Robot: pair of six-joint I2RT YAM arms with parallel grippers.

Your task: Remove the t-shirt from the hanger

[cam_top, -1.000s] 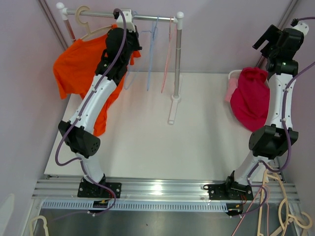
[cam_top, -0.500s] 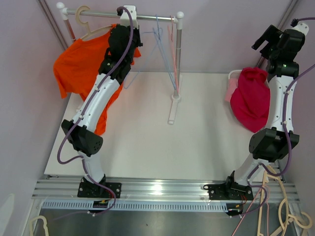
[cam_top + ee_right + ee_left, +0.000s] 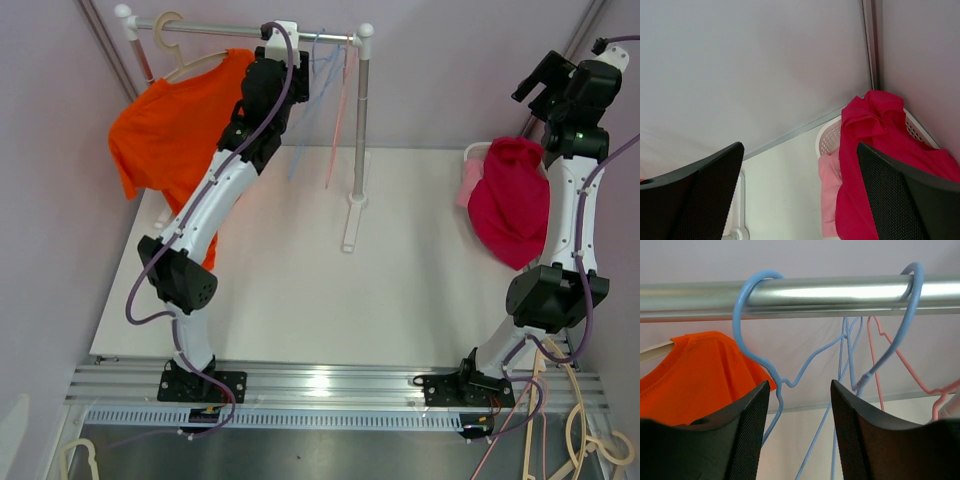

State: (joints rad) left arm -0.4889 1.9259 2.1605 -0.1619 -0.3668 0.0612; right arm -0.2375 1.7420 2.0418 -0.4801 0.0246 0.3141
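The orange t-shirt (image 3: 175,120) hangs on its cream hanger (image 3: 172,42) at the left end of the metal rail (image 3: 215,30). It is draped over the hanger's shoulders, and its lower edge falls past the left side of the white table (image 3: 400,290). In my left wrist view, its collar and one shoulder show at the left, below the rail.

My left claw (image 3: 800,387) is raised just under the rail, to the right of the shirt. Its fingers (image 3: 752,435) stand partly apart and grip nothing. The neck of a blue hanger (image 3: 736,315) runs down close beside my left finger, but I cannot tell whether the two touch. A second blue hanger (image 3: 910,305) hooks over the rail further right, with a pink hanger (image 3: 871,335) beyond it. All three wire hangers are bare.

The rail's right end rests on an upright post (image 3: 360,120) standing on the table.

My right claw (image 3: 800,147) is held high at the far right, spread wide and empty. Below it, a white basket (image 3: 474,151) sits at the table's right edge. A red garment (image 3: 515,200) is heaped in it and spills over the side, and a pink garment (image 3: 468,185) lies beside the red one.
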